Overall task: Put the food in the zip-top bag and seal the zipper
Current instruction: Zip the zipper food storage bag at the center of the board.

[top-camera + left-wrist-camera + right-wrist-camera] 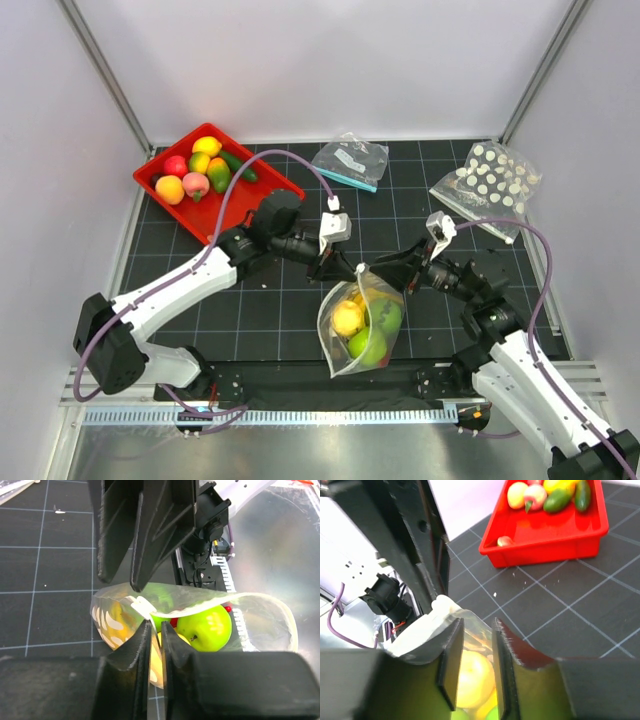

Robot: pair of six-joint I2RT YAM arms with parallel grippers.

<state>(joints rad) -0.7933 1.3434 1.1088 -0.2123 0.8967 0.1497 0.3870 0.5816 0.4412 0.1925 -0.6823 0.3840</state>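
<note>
Clear zip-top bag [362,325] betw. L-gripper [155,630], R-gripper [475,630]

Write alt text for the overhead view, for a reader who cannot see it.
The left pincer and right pincer meet in the middle, only the left one gripping the top of a clear bag holding yellow and green toy fruit. A red tray of more fruit sits back left; a teal-edged bag and a dotted bag lie at the back.
</note>
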